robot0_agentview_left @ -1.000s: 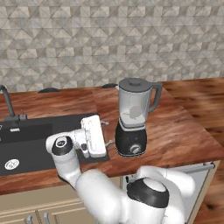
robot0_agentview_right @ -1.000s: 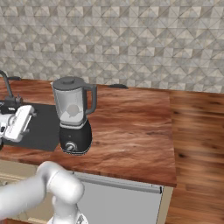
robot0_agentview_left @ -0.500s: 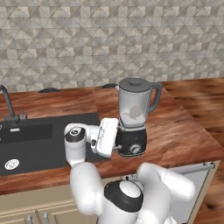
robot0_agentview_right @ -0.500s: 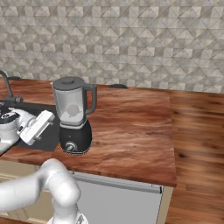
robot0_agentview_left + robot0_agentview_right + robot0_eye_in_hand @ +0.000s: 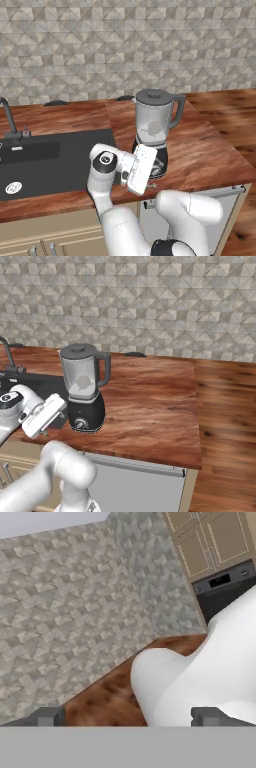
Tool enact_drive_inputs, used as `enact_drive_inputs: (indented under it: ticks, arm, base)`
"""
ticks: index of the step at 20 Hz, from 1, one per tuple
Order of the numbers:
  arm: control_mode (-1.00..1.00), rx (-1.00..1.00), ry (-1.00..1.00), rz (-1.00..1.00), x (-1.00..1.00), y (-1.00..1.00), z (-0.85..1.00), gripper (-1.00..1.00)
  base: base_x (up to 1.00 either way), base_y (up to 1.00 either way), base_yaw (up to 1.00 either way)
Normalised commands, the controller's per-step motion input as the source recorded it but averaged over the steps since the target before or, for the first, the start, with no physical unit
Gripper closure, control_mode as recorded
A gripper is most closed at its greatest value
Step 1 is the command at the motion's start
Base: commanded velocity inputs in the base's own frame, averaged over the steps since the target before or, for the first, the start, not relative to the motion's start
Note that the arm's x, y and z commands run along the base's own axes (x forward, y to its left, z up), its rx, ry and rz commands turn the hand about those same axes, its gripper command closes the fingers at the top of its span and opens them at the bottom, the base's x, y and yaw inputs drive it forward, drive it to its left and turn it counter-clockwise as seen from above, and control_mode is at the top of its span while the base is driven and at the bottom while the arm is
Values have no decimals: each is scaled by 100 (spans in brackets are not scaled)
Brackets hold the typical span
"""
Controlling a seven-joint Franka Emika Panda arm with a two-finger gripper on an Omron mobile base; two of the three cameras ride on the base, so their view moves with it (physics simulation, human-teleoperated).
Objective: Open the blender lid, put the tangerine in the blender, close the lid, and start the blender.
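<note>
- Since a second ago the white hand has swung from over the sink to the right, and now hangs just in front of the black base of the tall blender [image 5: 154, 134]; the blender itself has not moved on the bench.
- The pincer [image 5: 127, 716] shows in the hand view as two small dark finger tips [image 5: 46, 716] standing well apart, so it is wide open with nothing between them. In the base views the finger tips just show below the white hand block.
- The blender has a clear grey jar with a side handle, a rounded black base and a small silver front knob [image 5: 79, 423].
- The round dark grey blender lid [image 5: 153, 94] with its small raised knob sits closed on the jar's rim.
- The tangerine cannot be made out in these pictures.
- The bench [image 5: 150, 401] is glossy reddish-brown wood with a straight front edge; it ends on the right against a wood plank floor [image 5: 225, 421].
- Left of the blender lies a matt black sunken sink [image 5: 45, 160] with a dark curved tap [image 5: 9, 117].
- Behind runs a wall of grey and beige triangular tiles [image 5: 100, 50].
- A wide bare stretch of bench lies to the right of the blender; the hand crowds its front on the sink side.
</note>
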Motion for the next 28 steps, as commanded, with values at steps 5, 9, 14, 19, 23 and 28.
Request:
enact_drive_inputs:
  ticks: [5, 9, 14, 19, 23, 28]
  arm:
    - [-100, 1, -13, 9, -6, -26, -17, -100]
    - [-100, 3, -19, 30, 9, -25, -11, -100]
    - [-100, 0, -7, 34, 23, -1, -2, -100]
    - [-100, 0, -6, 32, 5, -3, -6, -100]
    - [-100, 0, -9, 23, 0, -25, -2, -100]
    - [-100, 0, -3, 12, 10, -14, -1, -100]
  base:
    - [0, 0, 0]
    - [0, 0, 0]
    - [0, 0, 0]
    - [0, 0, 0]
    - [0, 0, 0]
    - [0, 0, 0]
